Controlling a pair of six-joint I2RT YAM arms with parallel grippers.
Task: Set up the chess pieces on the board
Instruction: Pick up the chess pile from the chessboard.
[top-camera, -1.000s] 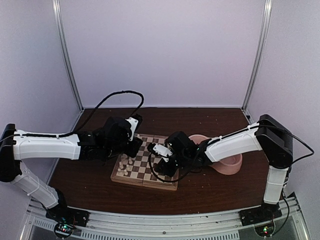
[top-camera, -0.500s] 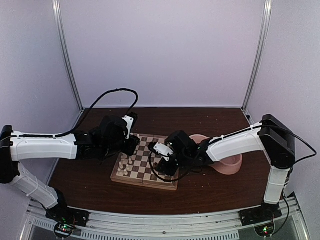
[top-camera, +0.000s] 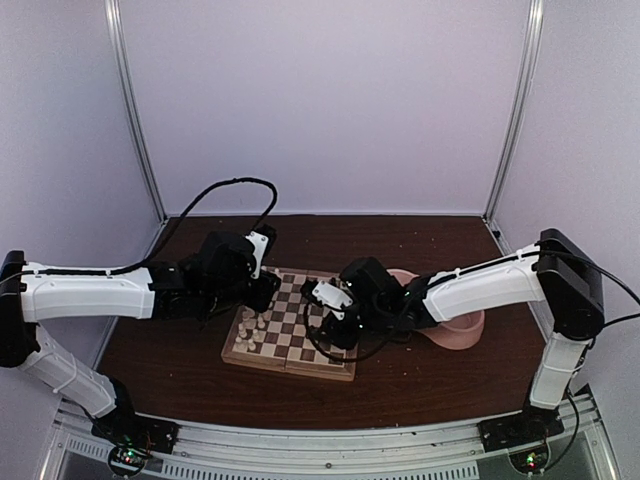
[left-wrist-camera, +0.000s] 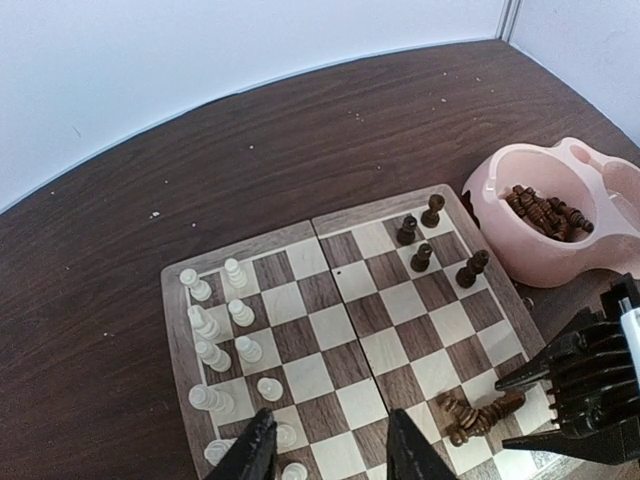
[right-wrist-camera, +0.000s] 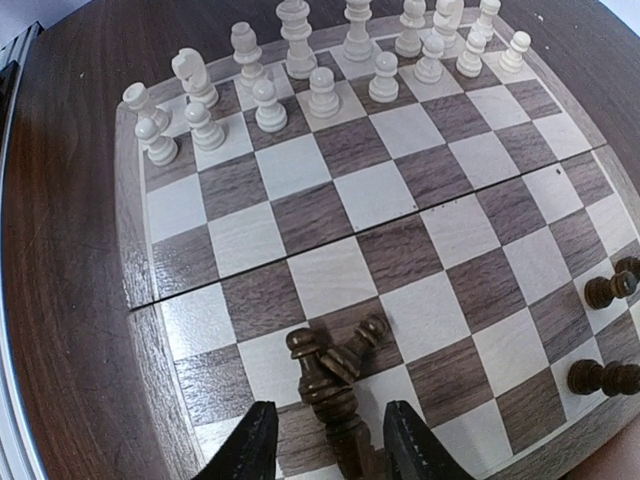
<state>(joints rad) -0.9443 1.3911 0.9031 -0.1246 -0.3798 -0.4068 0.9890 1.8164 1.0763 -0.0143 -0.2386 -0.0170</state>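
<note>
right tool (right-wrist-camera: 330, 450) sits low over the board (right-wrist-camera: 330, 215) at one rim. fingers part open, visible gap each side, gripping nothing. btwn & just ahead of its fingertips lies the dark heap (right-wrist-camera: 335, 388): a few dark brown pieces on their sides, crossed over each other, one reaching back btwn the fingers w/out being pinched. far ahead of this tool, along the opposite rim, the cream pieces (right-wrist-camera: 323, 92) stand upright in two rows. off to its right, near the board's side edge, are the standing dark pieces (right-wrist-camera: 600, 292). can't count them from here.

left tool (left-wrist-camera: 335, 450) hovers higher over the board, fingers also part open, bare squares & a couple of cream pieces btwn them, holding nothing. ahead & to its left: the cream rows. ahead-right, by the far rim: four dark pieces upright. just right of its right finger: the dark heap, w/ the right tool's black fingers close beside it. further right, off the board on the tabletop (left-wrist-camera: 150, 180), is the pink bowl (left-wrist-camera: 520, 255), near the board's corner. spare dark pieces (left-wrist-camera: 545, 208) are piled in the compartment nearer the board.
</note>
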